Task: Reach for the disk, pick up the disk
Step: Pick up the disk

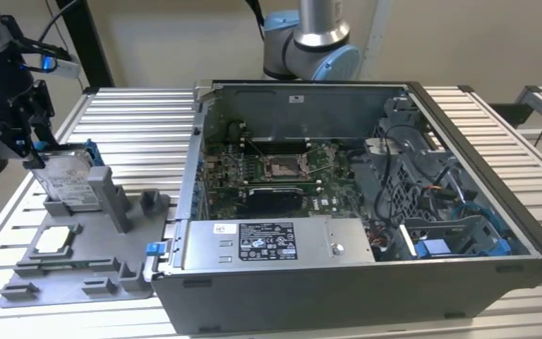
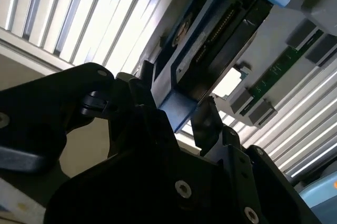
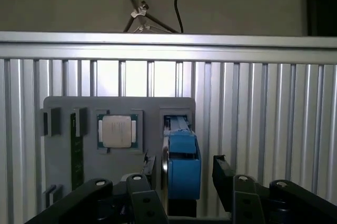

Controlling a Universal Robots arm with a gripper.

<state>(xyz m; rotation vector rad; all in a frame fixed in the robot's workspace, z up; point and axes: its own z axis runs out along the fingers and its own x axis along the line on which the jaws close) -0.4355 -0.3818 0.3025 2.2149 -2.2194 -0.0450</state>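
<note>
My tool (image 1: pixel 34 154) hangs at the exterior view's left, over the slatted metal worktop (image 1: pixel 130 120), right at the upper end of the disk (image 1: pixel 65 182). The disk sits propped at a tilt in a grey holder plate (image 1: pixel 64 275), its labelled silver face showing and its blue bracket running along the edge.

In the first wrist view the blue end of the disk (image 3: pixel 183 153) comes up between my two black fingers (image 3: pixel 222 174). I see a clear gap between that finger and the bracket. The other finger stands close to the disk's silver side, and I cannot tell whether it touches. So the tool (image 3: pixel 184 168) is spread wide around the disk's end, not clamped on it. The second wrist view shows the same: the disk (image 2: pixel 210 39) runs away from me, with its blue end between the fingers (image 2: pixel 208 121).

A small square silver chip (image 1: pixel 54 239) lies in its own recess of the holder, beside the disk's slot. An opened computer case (image 1: pixel 346 282) stands just beside the holder, toward the exterior view's right.
</note>
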